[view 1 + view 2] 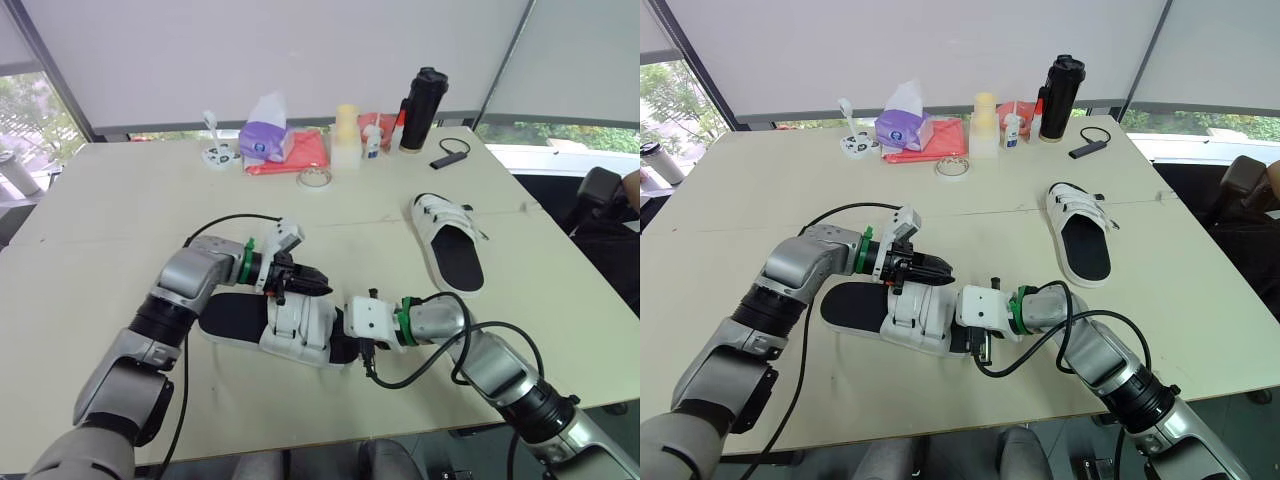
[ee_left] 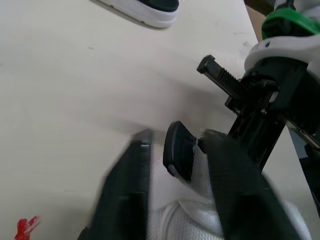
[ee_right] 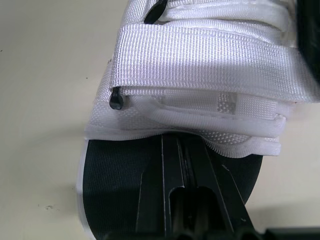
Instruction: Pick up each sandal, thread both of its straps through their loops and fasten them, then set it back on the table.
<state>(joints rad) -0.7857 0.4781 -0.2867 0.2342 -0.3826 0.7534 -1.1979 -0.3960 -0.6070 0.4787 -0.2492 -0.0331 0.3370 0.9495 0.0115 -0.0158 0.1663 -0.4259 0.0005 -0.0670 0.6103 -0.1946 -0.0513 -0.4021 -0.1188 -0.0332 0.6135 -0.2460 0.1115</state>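
Left wrist view: a strap end (image 2: 180, 156) of the sandal (image 1: 300, 335) at 6 o'clock is between the open fingers of the left tool (image 1: 312, 284); the right tool (image 3: 182, 145), pressed together, is tucked under the straps (image 3: 200, 55). The end should be pulled straight.

Noted white ribbed woven-cloth straps (image 3: 200, 65) over white mesh-cloth sandal upper (image 3: 200, 127). Logged matt, finely textured black footbed (image 3: 115, 170). Recorded smooth matt beige surface (image 3: 45, 75). Marked dull black plastic fingers (image 3: 172, 172).
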